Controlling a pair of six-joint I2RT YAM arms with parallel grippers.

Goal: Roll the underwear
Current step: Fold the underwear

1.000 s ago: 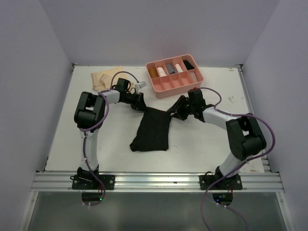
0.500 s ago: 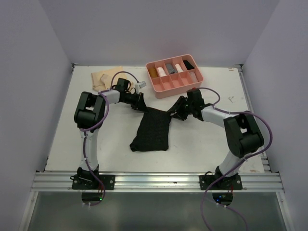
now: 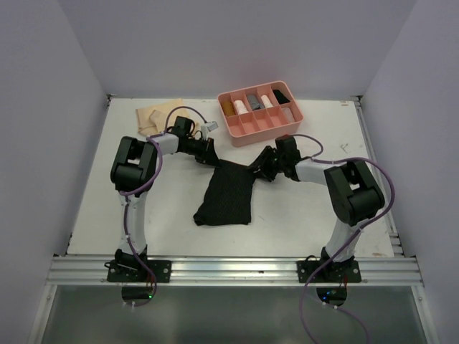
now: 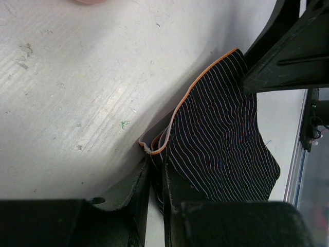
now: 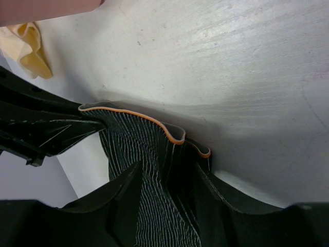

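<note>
The black pin-striped underwear [image 3: 228, 195] with an orange-edged waistband lies in the middle of the table, its far edge raised between both grippers. My left gripper [image 3: 213, 159] is shut on the waistband's left corner [image 4: 154, 149]; the jaws nearly meet on the cloth [image 4: 221, 144]. My right gripper [image 3: 257, 166] is part open around the right corner, a thick bunch of folds [image 5: 169, 164] between its fingers [image 5: 126, 188]. The waistband [image 5: 133, 117] runs across to the left gripper. A pale tan underwear [image 3: 152, 117] lies crumpled at the far left, also seen as yellowish cloth [image 5: 31, 46].
A pink divided tray [image 3: 265, 134] holding several rolled items stands at the back, just beyond the right gripper. Its pink edge [image 5: 46, 10] shows in the right wrist view. Walls close in the table on three sides; a metal rail [image 3: 229, 269] runs along the near edge.
The right arm's elbow and forearm have swung left, lowering its gripper slightly. The left arm and the cloth's lower part have not moved.
</note>
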